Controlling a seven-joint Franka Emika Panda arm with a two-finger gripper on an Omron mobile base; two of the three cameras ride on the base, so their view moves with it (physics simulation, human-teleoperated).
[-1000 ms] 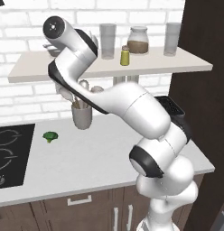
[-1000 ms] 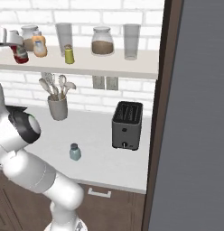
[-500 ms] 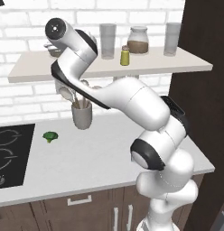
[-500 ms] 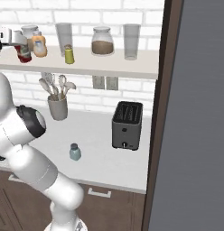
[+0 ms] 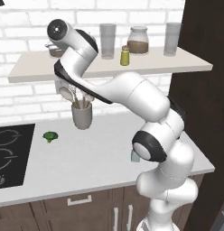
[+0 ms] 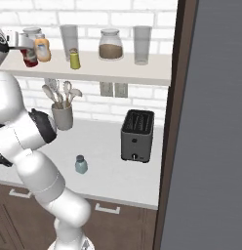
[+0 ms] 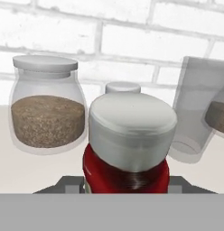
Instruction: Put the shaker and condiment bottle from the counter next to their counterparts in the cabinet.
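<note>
Right now I see my gripper [image 6: 25,46] clamped on the red condiment bottle [image 6: 30,57], at the shelf's [image 6: 118,73] far left, just beside the orange bottle [image 6: 43,50].

Bright, even light all round, soft as though it comes from overhead and in front. The shelf [image 5: 109,67] throws a faint grey shade on the brick wall [image 5: 23,94] beneath it, and the crock [image 5: 82,116] drops only a weak shadow on the surface [image 5: 86,158]. The arm [image 5: 132,94] shows smooth highlights without harsh glare. Both wide views look a little soft and grainy. Up close, the cap [image 7: 132,128] of the red bottle [image 7: 125,178] is sharp, and the jar [image 7: 45,108] shows clear through.
</note>
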